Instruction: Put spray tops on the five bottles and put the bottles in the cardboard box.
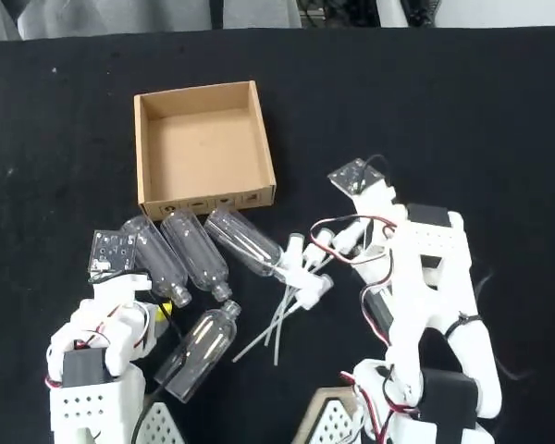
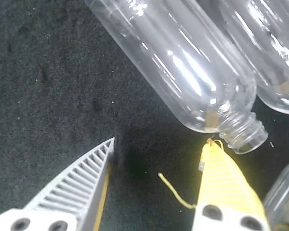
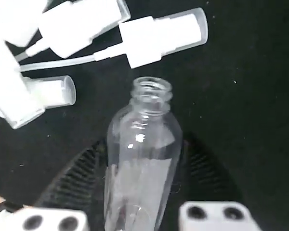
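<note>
Three clear bottles (image 1: 196,252) lie side by side in front of the cardboard box (image 1: 206,199), and another bottle (image 1: 196,344) lies nearer the arms. Several white spray tops (image 1: 305,273) are piled right of them. My left gripper (image 2: 161,142) is open just above the cloth, its yellow finger (image 2: 221,178) close to the threaded neck of one lying bottle (image 2: 183,62). My right gripper (image 3: 144,139) is opening over a capless bottle (image 3: 142,163), whose open neck points at the spray tops (image 3: 159,36).
The box is open on top and stands toward the back left on the black cloth. The right arm (image 1: 430,287) rises just right of the spray tops and the left arm (image 1: 97,361) is at the front left. Two of the bottles (image 2: 274,57) lie beside the left gripper.
</note>
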Robot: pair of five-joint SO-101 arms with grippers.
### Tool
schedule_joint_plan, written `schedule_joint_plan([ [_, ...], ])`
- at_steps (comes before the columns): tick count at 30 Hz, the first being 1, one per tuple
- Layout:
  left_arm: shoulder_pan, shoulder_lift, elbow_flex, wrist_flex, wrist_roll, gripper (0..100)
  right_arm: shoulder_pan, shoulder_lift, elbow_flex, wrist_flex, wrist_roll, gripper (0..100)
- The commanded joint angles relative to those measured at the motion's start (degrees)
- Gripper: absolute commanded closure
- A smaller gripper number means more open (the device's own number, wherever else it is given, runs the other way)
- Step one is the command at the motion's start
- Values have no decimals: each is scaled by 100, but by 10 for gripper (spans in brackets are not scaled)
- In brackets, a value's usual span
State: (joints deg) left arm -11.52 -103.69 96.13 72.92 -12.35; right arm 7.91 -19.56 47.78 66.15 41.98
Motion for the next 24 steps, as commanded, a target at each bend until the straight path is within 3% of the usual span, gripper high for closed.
schedule_joint_plan([
  [1,-31,-79,127,18,-35,733,97,13,-4,-70,-185,841],
  [10,-31,-79,127,18,-35,733,88,22,4,62,-809,763],
  [24,-31,-79,127,18,-35,733,97,22,224,35,-1116,765],
])
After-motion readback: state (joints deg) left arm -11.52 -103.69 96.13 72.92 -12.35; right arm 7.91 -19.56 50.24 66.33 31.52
